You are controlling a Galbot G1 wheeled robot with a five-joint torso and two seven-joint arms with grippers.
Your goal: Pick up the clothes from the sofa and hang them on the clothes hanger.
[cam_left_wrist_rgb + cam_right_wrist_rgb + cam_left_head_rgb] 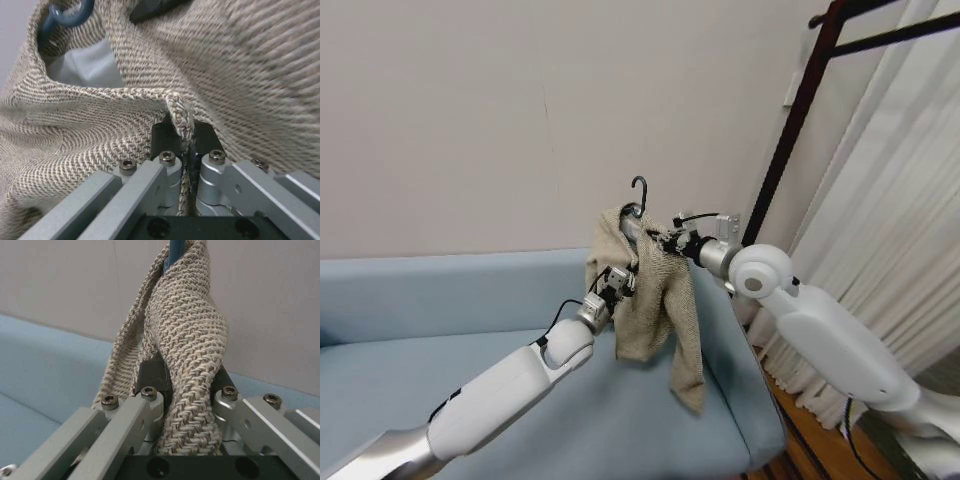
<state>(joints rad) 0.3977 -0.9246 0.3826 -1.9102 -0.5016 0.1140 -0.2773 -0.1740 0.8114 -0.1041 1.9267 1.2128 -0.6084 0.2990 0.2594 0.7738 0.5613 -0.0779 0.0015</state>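
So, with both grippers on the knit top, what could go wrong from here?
The left gripper pinches only a thin hem of the knit top; it may slip free. The top hangs lopsided on the hanger, bunched in the right gripper, so it might slide off onto the sofa.

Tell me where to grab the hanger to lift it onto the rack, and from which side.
Probably the hanger hook, from above: it alone stands bare and upright over the collar of the knitted top. The shoulders are buried in knit, and the left pincer and right pincer pinch the fabric on either side.
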